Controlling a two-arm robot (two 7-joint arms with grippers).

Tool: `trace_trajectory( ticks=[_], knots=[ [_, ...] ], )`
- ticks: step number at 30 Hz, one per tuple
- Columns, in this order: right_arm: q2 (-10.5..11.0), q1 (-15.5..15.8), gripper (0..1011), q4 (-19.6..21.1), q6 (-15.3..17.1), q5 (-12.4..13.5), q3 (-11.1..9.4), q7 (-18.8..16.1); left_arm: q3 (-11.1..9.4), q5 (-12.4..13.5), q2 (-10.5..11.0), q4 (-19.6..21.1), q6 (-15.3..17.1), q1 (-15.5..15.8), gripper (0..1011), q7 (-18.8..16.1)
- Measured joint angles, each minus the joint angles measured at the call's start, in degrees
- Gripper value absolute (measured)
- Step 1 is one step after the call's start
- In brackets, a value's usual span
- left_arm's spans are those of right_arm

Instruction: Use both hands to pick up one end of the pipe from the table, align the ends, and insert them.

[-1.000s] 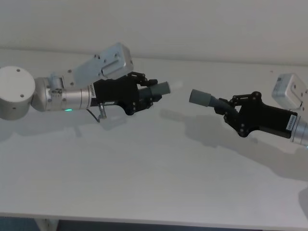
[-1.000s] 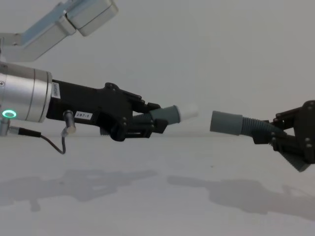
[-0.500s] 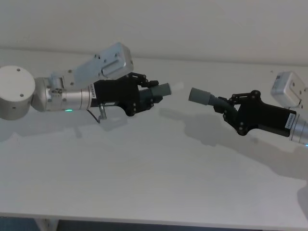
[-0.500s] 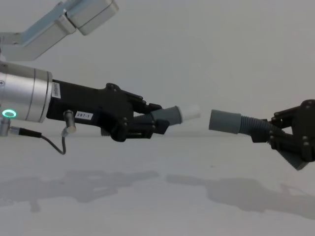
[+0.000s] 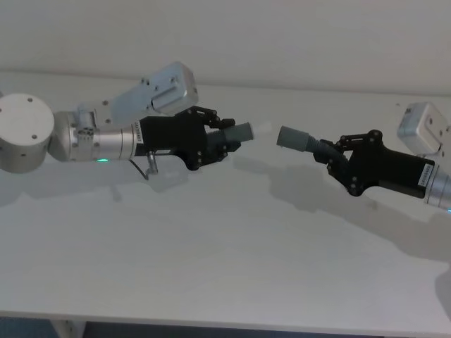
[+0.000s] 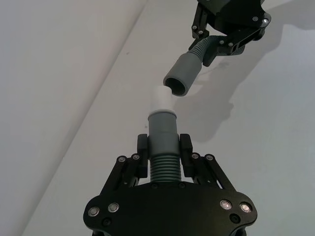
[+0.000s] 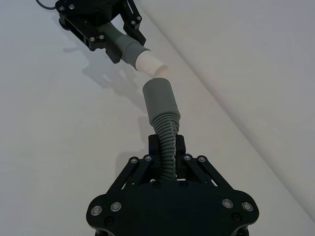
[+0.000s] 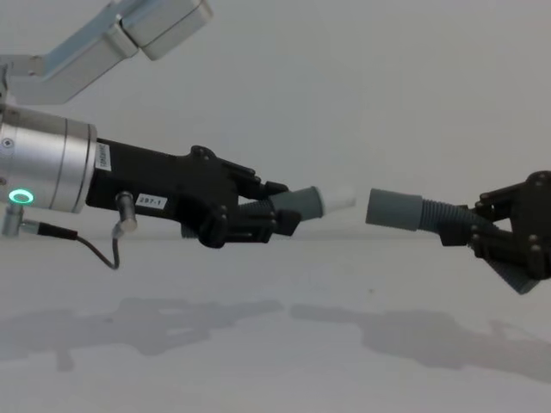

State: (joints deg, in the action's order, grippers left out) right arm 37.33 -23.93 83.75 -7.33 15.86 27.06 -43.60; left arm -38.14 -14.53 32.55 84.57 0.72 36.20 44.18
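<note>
My left gripper (image 5: 215,139) is shut on the short dark grey tube (image 5: 242,132), whose white tip (image 5: 263,129) points right. My right gripper (image 5: 337,158) is shut on the ribbed hose, and the hose's smooth grey collar (image 5: 292,138) points left. Both pieces hang above the white table (image 5: 211,246). In the chest view the white tip (image 8: 337,200) and the collar (image 8: 394,209) face each other at about the same height with a small gap between them. In the left wrist view the tip (image 6: 160,98) sits just short of the collar's mouth (image 6: 181,78), slightly off to one side.
The table's front edge (image 5: 232,325) runs along the bottom of the head view. A plain pale wall (image 8: 362,86) stands behind the table. A thin cable (image 8: 82,245) dangles under the left wrist.
My left gripper has carried the tube to the right, so the gap between white tip and collar has narrowed. The right gripper has barely shifted.
</note>
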Motion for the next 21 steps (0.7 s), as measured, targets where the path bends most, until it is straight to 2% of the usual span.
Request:
trace_trajectory(
  ticks=[21],
  knots=[
    [0.7,-0.5,166,0.3,-0.4,0.4,0.8,0.6,-1.1,-0.7,-0.7,-1.3,-0.3,1.3,377,0.8]
  ],
)
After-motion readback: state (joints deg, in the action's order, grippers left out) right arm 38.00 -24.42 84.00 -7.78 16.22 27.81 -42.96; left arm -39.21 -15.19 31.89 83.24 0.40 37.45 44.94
